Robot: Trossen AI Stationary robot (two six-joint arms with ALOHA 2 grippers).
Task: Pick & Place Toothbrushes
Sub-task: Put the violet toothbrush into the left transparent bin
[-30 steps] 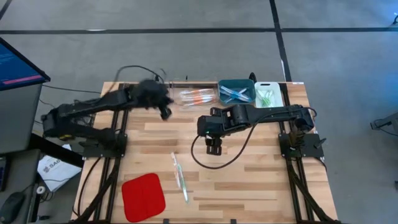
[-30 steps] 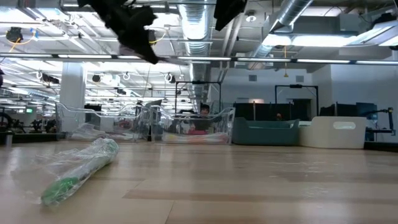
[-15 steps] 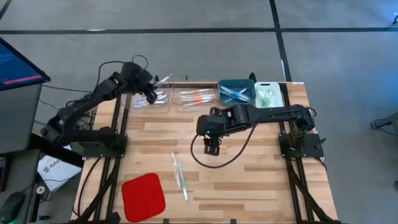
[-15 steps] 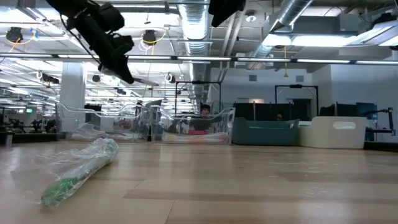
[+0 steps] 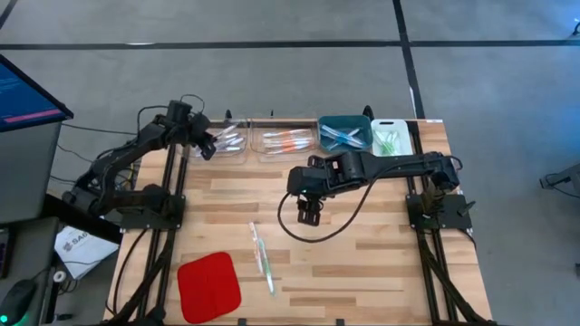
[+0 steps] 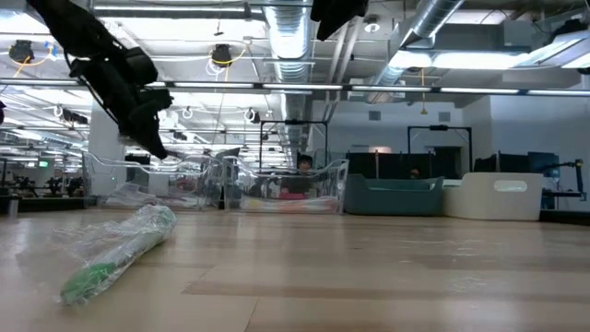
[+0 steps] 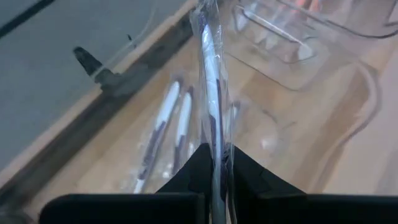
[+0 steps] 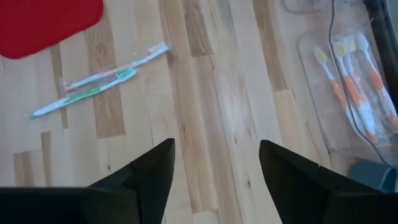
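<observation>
Fingers (image 7: 198,174) pinch wrapped toothbrush (image 7: 211,93) above clear bin (image 7: 298,118) holding white toothbrushes (image 7: 158,124).

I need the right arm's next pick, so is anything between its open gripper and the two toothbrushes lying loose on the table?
Nothing visible: only bare wood lies between the right gripper and the wrapped toothbrushes.

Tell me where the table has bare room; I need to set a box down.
Free: bare wood right of the wrapped toothbrushes, toward the right arm's base, and the strip between the red pad and the bins. Crowded: the far edge, lined with bins, where the left hand holds a toothbrush; the right hand hangs over mid-table.
</observation>
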